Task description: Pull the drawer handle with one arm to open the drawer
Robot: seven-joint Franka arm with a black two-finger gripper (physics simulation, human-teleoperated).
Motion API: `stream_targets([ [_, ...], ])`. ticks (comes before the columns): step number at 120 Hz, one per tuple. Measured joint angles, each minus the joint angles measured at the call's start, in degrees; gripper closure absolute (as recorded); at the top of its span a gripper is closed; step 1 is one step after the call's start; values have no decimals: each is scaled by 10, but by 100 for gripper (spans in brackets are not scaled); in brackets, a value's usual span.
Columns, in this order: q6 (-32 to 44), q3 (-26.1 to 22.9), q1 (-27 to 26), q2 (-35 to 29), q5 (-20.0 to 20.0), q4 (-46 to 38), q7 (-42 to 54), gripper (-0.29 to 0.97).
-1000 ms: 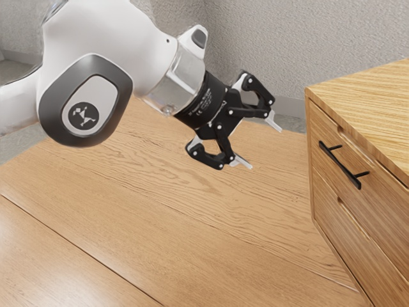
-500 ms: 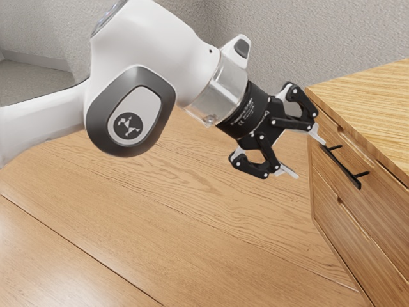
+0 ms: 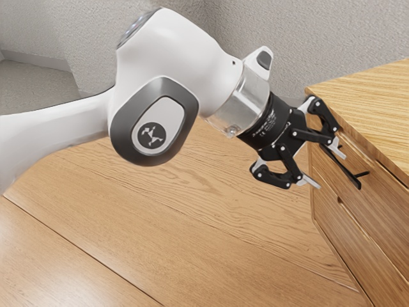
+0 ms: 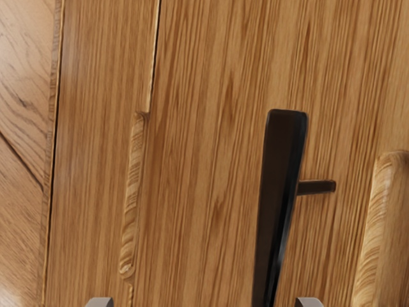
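Handle [image 3: 349,174] is a black bar on the upper drawer [image 3: 378,187] front, on the face of the cabinet [image 3: 364,89] at the exterior view's right, and the drawer appears shut. The gripper [image 3: 323,168] hangs just before the handle with jaws spread wide, not closed on it, leaving room for the bar to pass between them. In the wrist view the fingertips [image 4: 99,302] straddle the handle [image 4: 278,211] across its length, so closing should clamp it for the pull.

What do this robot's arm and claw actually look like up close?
The arm is a smooth, rounded white shell with a dark grey oval cap bearing a small white logo. A shiny silver ring joins it to the black claw, a linkage frame with pale rivets and silver fingertips.
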Motion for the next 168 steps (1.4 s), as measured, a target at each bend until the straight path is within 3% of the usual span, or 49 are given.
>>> stream_targets([
  [54,1,34,-32,-1,8,-1,20,41],
  [86,1,34,-26,2,8,2,34,56],
  [120,1,30,-26,3,7,1,43,66],
  [168,-2,-6,17,4,7,-6,51,67],
])
